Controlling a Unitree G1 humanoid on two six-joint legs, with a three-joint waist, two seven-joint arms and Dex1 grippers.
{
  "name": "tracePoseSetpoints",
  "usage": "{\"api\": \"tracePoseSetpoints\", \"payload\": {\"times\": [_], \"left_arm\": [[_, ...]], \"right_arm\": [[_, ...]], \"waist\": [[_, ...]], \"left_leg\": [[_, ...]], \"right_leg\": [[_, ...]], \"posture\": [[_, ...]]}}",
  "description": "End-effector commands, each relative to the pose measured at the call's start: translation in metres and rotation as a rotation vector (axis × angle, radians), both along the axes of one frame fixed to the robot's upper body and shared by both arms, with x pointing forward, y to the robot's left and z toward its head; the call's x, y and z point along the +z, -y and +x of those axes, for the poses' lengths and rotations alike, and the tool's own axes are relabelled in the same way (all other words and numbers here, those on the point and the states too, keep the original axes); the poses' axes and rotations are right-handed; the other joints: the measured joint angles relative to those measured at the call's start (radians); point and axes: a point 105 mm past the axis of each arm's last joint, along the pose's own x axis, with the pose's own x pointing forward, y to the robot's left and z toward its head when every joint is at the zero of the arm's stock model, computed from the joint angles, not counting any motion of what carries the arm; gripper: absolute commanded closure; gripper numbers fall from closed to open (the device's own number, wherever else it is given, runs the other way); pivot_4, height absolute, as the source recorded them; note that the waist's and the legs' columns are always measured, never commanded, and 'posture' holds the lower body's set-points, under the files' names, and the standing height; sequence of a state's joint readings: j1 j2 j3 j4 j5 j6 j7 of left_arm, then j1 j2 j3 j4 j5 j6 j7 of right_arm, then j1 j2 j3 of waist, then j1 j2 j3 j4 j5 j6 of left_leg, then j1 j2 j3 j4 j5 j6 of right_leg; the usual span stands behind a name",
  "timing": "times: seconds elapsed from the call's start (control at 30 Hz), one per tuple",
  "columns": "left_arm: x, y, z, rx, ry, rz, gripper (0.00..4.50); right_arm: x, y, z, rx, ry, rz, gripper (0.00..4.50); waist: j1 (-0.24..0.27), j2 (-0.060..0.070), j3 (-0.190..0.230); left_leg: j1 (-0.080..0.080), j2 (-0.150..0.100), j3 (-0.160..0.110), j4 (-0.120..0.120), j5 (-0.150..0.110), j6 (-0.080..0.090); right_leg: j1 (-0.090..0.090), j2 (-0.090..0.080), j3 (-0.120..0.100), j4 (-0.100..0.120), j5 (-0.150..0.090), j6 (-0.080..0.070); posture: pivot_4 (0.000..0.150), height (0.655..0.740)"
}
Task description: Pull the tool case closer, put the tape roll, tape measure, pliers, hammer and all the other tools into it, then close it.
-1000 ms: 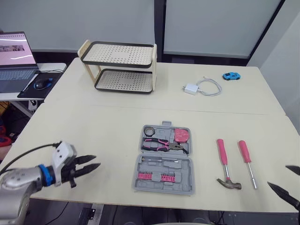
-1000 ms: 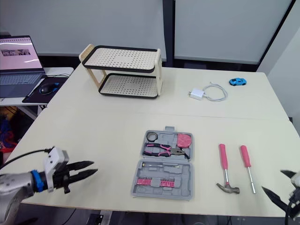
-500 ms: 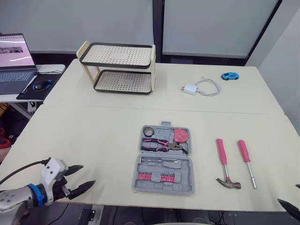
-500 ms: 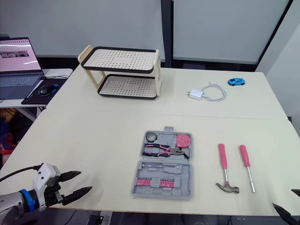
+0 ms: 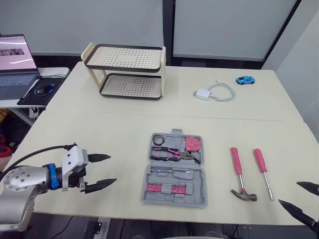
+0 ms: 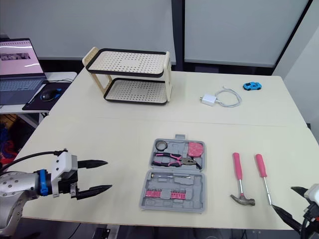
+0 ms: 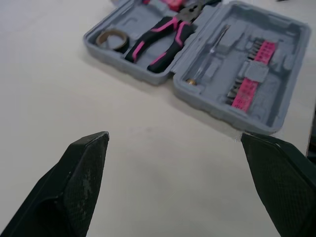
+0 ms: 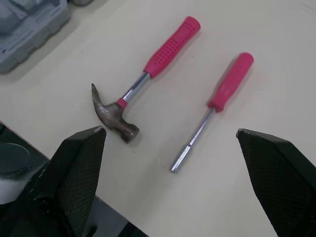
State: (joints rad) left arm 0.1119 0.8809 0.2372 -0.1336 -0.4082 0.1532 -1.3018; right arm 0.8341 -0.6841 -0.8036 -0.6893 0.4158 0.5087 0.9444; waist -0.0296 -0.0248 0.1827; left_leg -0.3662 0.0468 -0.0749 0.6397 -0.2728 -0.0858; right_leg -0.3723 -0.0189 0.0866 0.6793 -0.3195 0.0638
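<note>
The grey tool case [image 5: 174,169] lies open near the table's front middle. In its far half sit a tape roll [image 5: 159,139], pink-handled pliers [image 5: 172,154] and a pink tape measure [image 5: 193,144]; its near half holds pink bits [image 7: 253,81]. A pink-handled hammer [image 5: 239,174] and a pink-handled driver [image 5: 262,172] lie on the table to the right of the case. My left gripper [image 5: 102,170] stands open to the left of the case, apart from it. At the front right corner my right gripper [image 5: 301,199] is open, just short of the hammer [image 8: 148,74] and driver [image 8: 215,108].
A two-tier perforated shelf rack [image 5: 127,70] stands at the back left. A white charger with cable [image 5: 213,92] and a small blue toy car [image 5: 245,80] lie at the back right. A laptop [image 5: 15,62] and mouse sit on a side table to the left.
My left gripper has moved up and to the right toward the case, its fingers spread wider. My right gripper has moved slightly at the front right corner.
</note>
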Motion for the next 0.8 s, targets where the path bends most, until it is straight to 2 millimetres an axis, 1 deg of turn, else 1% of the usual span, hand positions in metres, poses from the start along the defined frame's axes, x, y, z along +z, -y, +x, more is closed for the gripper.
{"api": "tracePoseSetpoints", "payload": {"times": [0.03,0.1,0.2,0.27,0.3,0.33,0.5,0.63,0.8], "left_arm": [[0.03,0.04,-0.003,-0.226,0.067,-0.019,0.07],[0.038,0.056,-0.006,-0.312,0.071,-0.026,0.07],[0.045,0.072,-0.011,-0.416,0.075,-0.02,0.07],[0.045,0.076,-0.013,-0.452,0.079,-0.015,0.07],[0.044,0.078,-0.013,-0.467,0.08,-0.016,0.07],[0.045,0.079,-0.014,-0.477,0.079,-0.019,0.07],[0.048,0.089,-0.014,-0.534,0.086,-0.057,0.07],[0.05,0.092,-0.013,-0.559,0.087,-0.088,0.07],[0.052,0.094,-0.013,-0.581,0.116,-0.126,0.07]], "right_arm": [[0.002,-0.029,0.011,-0.01,0.049,0.028,0.0],[-0.002,-0.037,0.019,-0.068,0.059,0.02,0.0],[-0.01,-0.048,0.03,-0.144,0.063,0.031,0.0],[-0.016,-0.054,0.037,-0.176,0.06,0.042,0.0],[-0.019,-0.056,0.041,-0.201,0.06,0.049,0.0],[-0.022,-0.058,0.044,-0.224,0.059,0.059,0.0],[-0.045,-0.058,0.056,-0.338,0.034,0.049,0.0],[-0.06,-0.058,0.066,-0.392,0.02,0.062,0.0],[-0.074,-0.062,0.074,-0.407,-0.012,0.069,0.0]], "waist": [[0.001,0.0,0.0],[0.0,0.0,0.001],[-0.005,0.0,0.001],[-0.007,0.001,0.002],[-0.007,0.0,0.002],[-0.006,0.001,0.002],[-0.003,0.001,0.001],[-0.003,0.001,0.0],[-0.004,0.001,0.0]], "left_leg": [[0.0,0.0,0.0,0.0,0.0,0.0],[0.0,0.0,0.0,0.0,0.0,0.0],[-0.001,0.0,0.002,0.0,0.0,0.0],[-0.001,0.0,0.003,0.0,0.0,0.0],[-0.001,0.0,0.004,0.0,0.0,0.0],[-0.002,0.0,0.004,-0.001,0.0,0.0],[-0.015,-0.001,0.002,0.004,0.0,0.0],[-0.014,-0.001,0.002,0.005,0.0,0.0],[-0.014,-0.001,0.002,0.006,0.0,0.0]], "right_leg": [[0.0,0.0,0.0,0.0,0.0,0.0],[0.0,0.0,0.001,0.0,-0.002,0.001],[-0.001,0.0,0.004,-0.001,-0.002,0.002],[-0.003,0.001,0.006,-0.001,-0.003,0.0],[-0.004,0.001,0.007,-0.001,-0.001,0.003],[-0.005,0.001,0.007,-0.001,0.001,0.001],[-0.015,0.001,0.004,0.002,0.003,0.001],[-0.015,0.001,0.004,0.002,0.003,0.002],[-0.014,0.001,0.005,0.003,0.004,0.002]], "posture": [[0.15,0.735],[0.15,0.735],[0.15,0.735],[0.15,0.735],[0.15,0.735],[0.15,0.735],[0.15,0.735],[0.15,0.735],[0.15,0.735]]}}
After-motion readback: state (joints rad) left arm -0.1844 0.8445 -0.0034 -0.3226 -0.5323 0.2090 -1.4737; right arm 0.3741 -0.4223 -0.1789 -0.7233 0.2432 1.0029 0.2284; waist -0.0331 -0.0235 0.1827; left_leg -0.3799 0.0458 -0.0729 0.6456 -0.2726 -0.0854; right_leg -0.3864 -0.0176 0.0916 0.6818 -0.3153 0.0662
